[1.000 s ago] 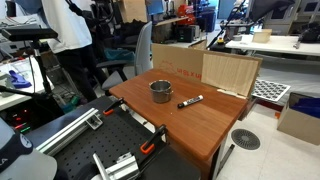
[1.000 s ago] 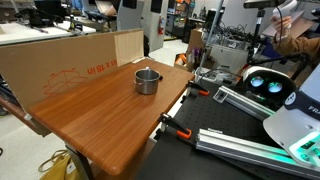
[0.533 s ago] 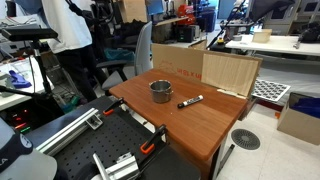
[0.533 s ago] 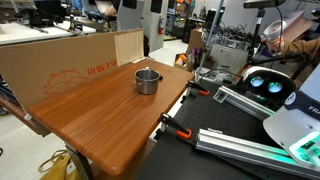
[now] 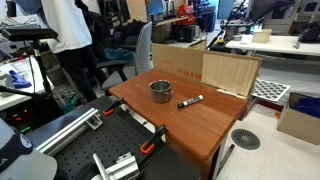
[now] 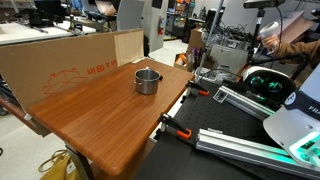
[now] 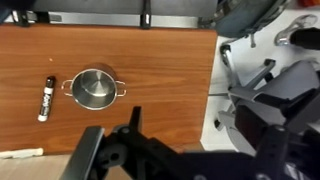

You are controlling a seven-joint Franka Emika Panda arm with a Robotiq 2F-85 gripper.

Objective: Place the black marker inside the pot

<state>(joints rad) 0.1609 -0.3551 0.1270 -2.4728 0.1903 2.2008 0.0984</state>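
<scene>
The pot (image 7: 94,88), small shiny steel with two side handles, stands upright on the wooden table (image 7: 150,60). The black marker (image 7: 46,98) lies flat just left of it in the wrist view, apart from it. In an exterior view the pot (image 5: 161,90) sits mid-table with the marker (image 5: 190,101) beside it. In an exterior view only the pot (image 6: 148,81) shows; the marker is hidden. My gripper (image 7: 200,135) hangs high above the table's edge, well away from both, with its dark fingers spread and nothing between them.
Cardboard sheets (image 5: 230,72) stand along the table's far side, also in an exterior view (image 6: 60,60). Clamps (image 6: 180,130) grip the edge of the robot's black base plate. The robot's base and rails (image 7: 270,90) lie past the table's edge. A person (image 5: 70,30) stands off one end of the table.
</scene>
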